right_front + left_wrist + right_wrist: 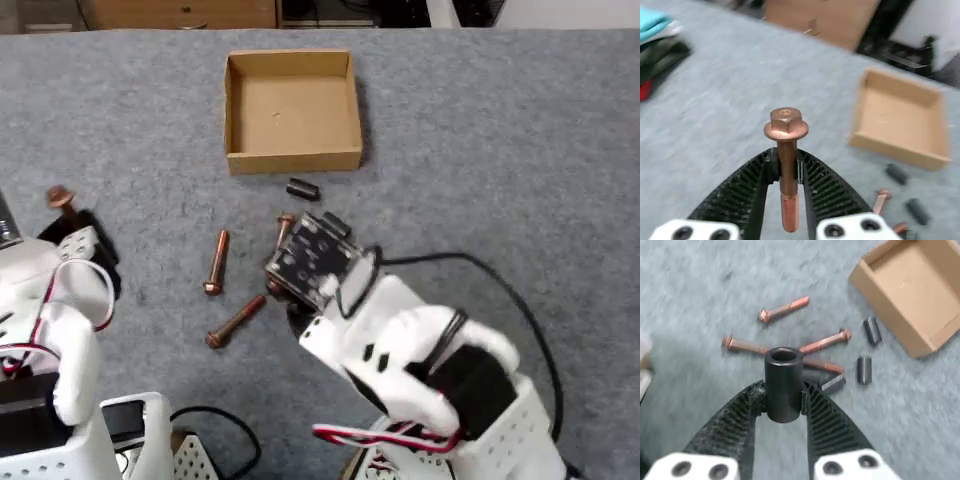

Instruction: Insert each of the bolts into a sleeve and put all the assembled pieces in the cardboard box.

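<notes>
copper bolt (786, 131) is sitting clenched by its shank in the left tool (786, 159), head sticking out past the tips, at the counter's (500, 150) left side. right tool (784, 396) is grasping a black sleeve (783, 382), open bore showing, over the loose bolts (216, 262). cardboard box (292, 160) is resting farther back, with a spare sleeve (302, 188) lying just in front of it.

copper-coloured flanged metal bolt (785, 150): shiny copper-orange all over | black cylindrical sleeve (784, 385): plain matte black | left gripper (786, 162): black, ribbed pattern, white base | right gripper (784, 397): same black ribbing, white base | shallow square cardboard box (295, 160): plain tan-brown | grey felt-like table covering (500, 150): speckled grey | loose long metal bolts (216, 262): copper
</notes>
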Robot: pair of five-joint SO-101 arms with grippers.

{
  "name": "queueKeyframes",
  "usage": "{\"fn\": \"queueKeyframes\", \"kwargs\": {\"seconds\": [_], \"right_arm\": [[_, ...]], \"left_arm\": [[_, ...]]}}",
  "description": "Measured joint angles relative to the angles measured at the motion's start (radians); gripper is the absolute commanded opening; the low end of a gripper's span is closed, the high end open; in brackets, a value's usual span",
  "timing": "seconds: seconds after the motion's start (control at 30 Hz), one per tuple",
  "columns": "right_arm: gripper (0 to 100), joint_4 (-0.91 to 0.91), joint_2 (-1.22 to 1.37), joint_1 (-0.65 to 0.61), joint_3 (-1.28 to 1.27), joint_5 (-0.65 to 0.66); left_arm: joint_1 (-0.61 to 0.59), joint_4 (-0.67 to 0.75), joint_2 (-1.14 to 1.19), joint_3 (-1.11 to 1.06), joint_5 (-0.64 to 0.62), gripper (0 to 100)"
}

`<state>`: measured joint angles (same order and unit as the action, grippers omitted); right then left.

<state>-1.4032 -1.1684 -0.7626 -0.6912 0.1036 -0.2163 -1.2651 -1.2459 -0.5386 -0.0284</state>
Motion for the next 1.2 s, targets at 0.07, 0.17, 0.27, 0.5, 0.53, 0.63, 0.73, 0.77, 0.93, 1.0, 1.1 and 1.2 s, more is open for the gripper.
{"fn": "queueKeyframes", "kwargs": {"seconds": [0.07,0.17,0.27,0.5,0.53,0.63,0.73,0.77,0.93,1.0,1.1,1.2], "right_arm": [[0.2,0.147,-0.109,0.014,-0.157,-0.061],[0.2,0.397,-0.267,0.021,-0.397,-0.153],[0.2,0.614,-0.379,0.021,-0.605,-0.222],[0.2,0.868,-0.474,0.021,-0.885,-0.249],[0.2,0.905,-0.486,0.021,-0.911,-0.249],[0.2,1.028,-0.509,0.021,-0.996,-0.250],[0.2,1.069,-0.525,0.021,-1.000,-0.295],[0.2,1.082,-0.525,0.021,-1.005,-0.313],[0.2,1.100,-0.528,0.021,-1.008,-0.341],[0.2,1.100,-0.528,0.021,-1.008,-0.342],[0.2,1.100,-0.528,0.021,-1.008,-0.342],[0.2,1.102,-0.528,0.021,-1.011,-0.342]], "left_arm": [[0.083,0.040,0.000,0.000,-0.009,2],[0.233,0.101,0.000,0.000,-0.009,2],[0.361,0.150,0.000,0.000,-0.009,2],[0.565,0.218,0.002,0.000,-0.011,2],[0.582,0.218,0.002,0.000,-0.011,2],[0.606,0.227,0.002,0.000,-0.011,2],[0.609,0.279,0.002,0.000,-0.006,2],[0.612,0.285,0.002,-0.005,0.006,2],[0.612,0.298,0.002,-0.080,0.095,2],[0.614,0.319,0.000,-0.091,0.094,2],[0.612,0.382,0.002,-0.138,0.072,2],[0.612,0.459,0.002,-0.235,0.071,2]]}}
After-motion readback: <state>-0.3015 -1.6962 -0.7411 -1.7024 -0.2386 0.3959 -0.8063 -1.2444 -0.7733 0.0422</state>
